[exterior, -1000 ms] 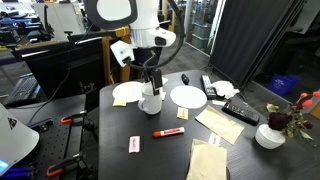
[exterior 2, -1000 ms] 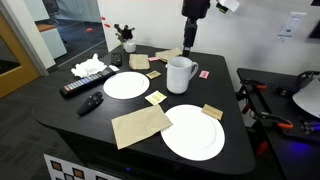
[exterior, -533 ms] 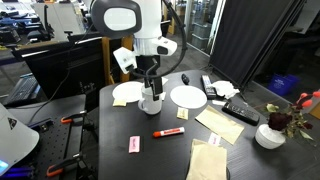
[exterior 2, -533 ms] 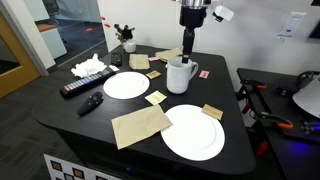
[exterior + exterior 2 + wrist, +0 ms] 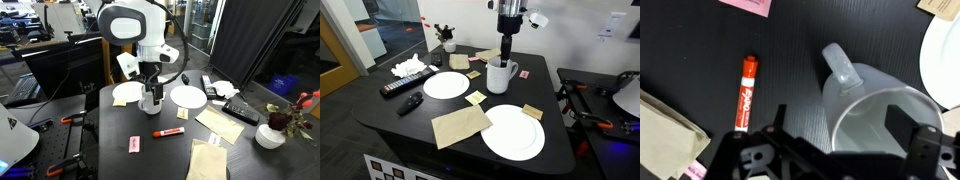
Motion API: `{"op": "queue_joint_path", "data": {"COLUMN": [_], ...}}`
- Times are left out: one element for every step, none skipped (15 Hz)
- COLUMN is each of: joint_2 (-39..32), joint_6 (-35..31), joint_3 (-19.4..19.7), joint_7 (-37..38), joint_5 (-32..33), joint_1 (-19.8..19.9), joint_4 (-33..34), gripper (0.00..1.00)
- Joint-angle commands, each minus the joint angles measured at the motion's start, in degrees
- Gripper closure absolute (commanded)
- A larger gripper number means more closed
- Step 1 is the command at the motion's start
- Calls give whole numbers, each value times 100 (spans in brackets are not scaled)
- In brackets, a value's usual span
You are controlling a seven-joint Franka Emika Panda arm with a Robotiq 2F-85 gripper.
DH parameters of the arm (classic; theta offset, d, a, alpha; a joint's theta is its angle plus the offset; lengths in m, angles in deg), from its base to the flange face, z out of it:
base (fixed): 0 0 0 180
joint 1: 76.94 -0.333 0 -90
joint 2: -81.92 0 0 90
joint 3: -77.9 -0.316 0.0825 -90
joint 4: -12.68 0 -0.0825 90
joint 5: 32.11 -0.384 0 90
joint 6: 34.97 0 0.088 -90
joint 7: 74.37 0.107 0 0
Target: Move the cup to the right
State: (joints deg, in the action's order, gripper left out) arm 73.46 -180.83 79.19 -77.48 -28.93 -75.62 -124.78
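Observation:
The cup is a plain white mug (image 5: 151,101) standing upright on the black table between two white plates; it also shows in the other exterior view (image 5: 500,76). In the wrist view the cup (image 5: 875,115) fills the right side, with its handle pointing to the upper left. My gripper (image 5: 838,122) is open and directly over the cup. One finger is outside the cup's wall on the handle side and the other is over its opening. In both exterior views the gripper (image 5: 151,87) (image 5: 505,57) hangs at the cup's rim.
White plates (image 5: 127,93) (image 5: 188,96) flank the cup. A red marker (image 5: 745,93) lies beside it and shows in an exterior view too (image 5: 168,131). A flowered bowl (image 5: 270,136), a remote (image 5: 240,110), brown napkins (image 5: 210,160) and sweetener packets lie around the table.
The arm has come down and the gripper has lowered to the cup's rim. The cup has not moved.

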Motion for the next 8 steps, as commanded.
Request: {"op": "queue_joint_path", "data": {"joint_2": [-12,32,41,37,23,7,-3,-31], "joint_6": [15,41,22,41,44,51,49,78], "joint_3": [-1,6,10,11,11,4,0,-2], "joint_7": [0,62,67,65,58,29,10,20], "joint_5": [-2,43,77,86,83,51,38,41], "joint_1": [2,-14,-19,-21,-20,-14,-12,-16], "joint_4": [20,19,21,33,47,59,65,92], "gripper": [0,0,0,0,0,0,0,0]}}
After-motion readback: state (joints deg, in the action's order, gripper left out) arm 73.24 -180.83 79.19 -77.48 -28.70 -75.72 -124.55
